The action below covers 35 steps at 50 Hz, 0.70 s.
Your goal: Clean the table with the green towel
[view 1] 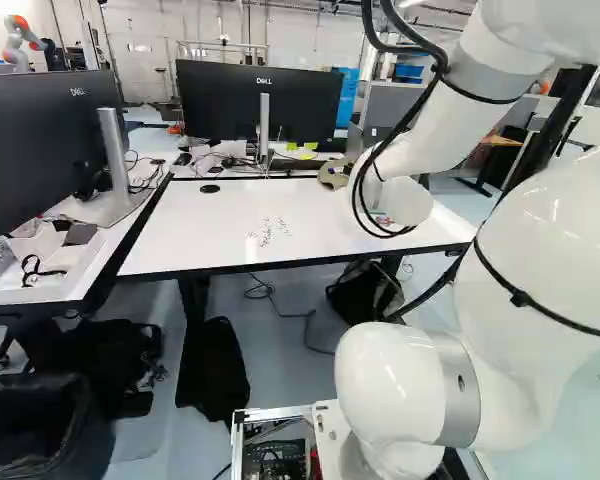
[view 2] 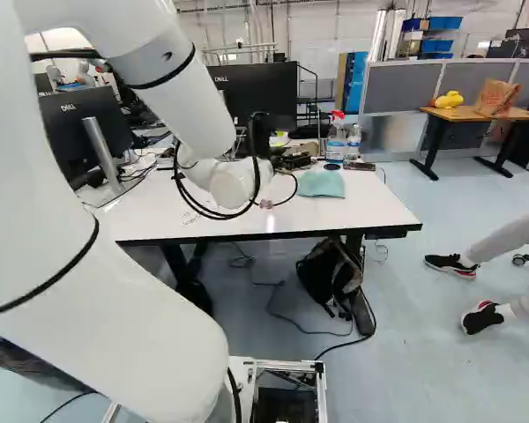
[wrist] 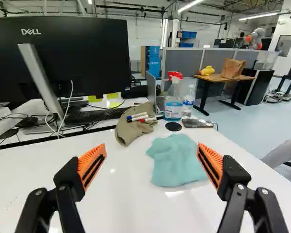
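Wrist view: a workroom with grey partitions (wrist: 178,63) lies past the white surface (wrist: 104,204). The hand (wrist: 151,158) has its 2 fingers wide apart. Ahead, the pale green towel (wrist: 177,162) lies flat but rumpled, near 1 spray bottle (wrist: 173,108).

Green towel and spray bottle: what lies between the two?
A flat, round black disc lies between the green towel and the spray bottle; the wrist view shows it.
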### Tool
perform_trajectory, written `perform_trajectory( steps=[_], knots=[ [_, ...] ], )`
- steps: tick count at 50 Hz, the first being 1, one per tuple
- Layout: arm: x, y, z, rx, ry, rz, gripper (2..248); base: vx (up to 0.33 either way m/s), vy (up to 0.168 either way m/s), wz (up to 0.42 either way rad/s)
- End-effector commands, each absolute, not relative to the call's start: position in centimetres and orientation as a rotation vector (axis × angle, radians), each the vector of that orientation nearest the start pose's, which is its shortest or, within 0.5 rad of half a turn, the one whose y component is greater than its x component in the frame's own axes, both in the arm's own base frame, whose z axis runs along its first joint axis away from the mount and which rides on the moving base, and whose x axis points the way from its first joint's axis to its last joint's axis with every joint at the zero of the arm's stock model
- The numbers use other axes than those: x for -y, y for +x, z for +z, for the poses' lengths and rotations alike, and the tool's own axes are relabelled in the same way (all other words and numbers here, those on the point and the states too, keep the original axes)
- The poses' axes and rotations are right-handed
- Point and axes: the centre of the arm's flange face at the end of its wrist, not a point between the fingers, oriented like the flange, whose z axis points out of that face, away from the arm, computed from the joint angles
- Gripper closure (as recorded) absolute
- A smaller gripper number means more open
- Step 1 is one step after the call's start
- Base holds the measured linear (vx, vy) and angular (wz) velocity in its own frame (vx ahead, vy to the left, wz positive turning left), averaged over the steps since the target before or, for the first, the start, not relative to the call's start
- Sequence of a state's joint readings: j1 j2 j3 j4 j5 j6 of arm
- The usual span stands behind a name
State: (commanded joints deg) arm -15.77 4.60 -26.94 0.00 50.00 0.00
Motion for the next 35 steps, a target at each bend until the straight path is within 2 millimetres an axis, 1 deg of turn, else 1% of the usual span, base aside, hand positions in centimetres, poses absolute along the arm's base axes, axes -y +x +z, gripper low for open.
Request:
perform_trajectory(
  steps=[35],
  knots=[
    [16.2,44.7,45.5,-0.443,-2.529,-2.179,3,0.0,0.0,0.0]
  ],
)
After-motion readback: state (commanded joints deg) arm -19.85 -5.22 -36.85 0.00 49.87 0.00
